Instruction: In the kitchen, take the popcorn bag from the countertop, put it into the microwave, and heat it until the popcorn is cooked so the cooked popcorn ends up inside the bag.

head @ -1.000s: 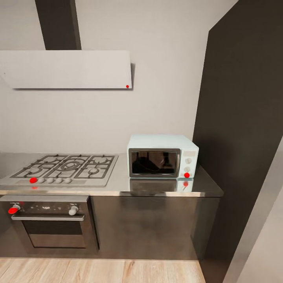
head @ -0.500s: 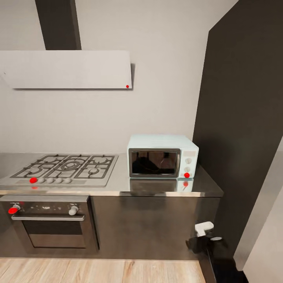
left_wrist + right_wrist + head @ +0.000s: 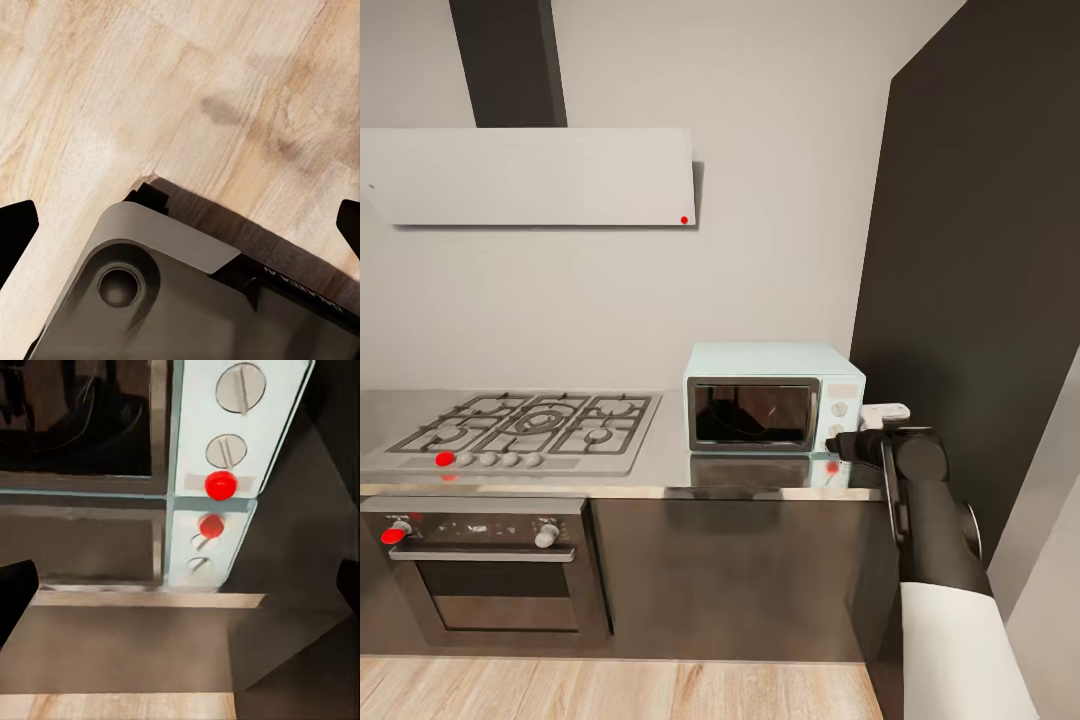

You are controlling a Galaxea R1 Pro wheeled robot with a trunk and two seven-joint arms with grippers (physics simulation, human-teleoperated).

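Two white knobs [image 3: 839,419] sit on the control panel of the pale mint microwave [image 3: 773,397], which stands on the glossy grey table [image 3: 660,478] at its right end, next to a tall dark cabinet panel [image 3: 970,300]. The microwave's dark glass door [image 3: 751,414] is shut. In the right wrist view the same knobs [image 3: 233,416] appear close up, with a red button [image 3: 221,484] just under them and its red reflection on the table surface below. The right hand [image 3: 850,442] is raised in front of the microwave's lower right corner, near the control panel; the black forearm [image 3: 930,520] runs back to a white sleeve at the lower right of the head view. Its dark fingertips [image 3: 15,592] show at both edges of the right wrist view, spread wide apart with nothing between them. The left hand's fingertips [image 3: 16,229] show likewise at the outer edges of the left wrist view, wide apart and holding nothing, over a light wooden floor [image 3: 187,97] and a grey part of the robot's base [image 3: 172,300]. Left of the microwave a gas hob [image 3: 525,428] is set into the table, with a steel oven [image 3: 485,575] under it and a pale hood [image 3: 530,176] on the wall above
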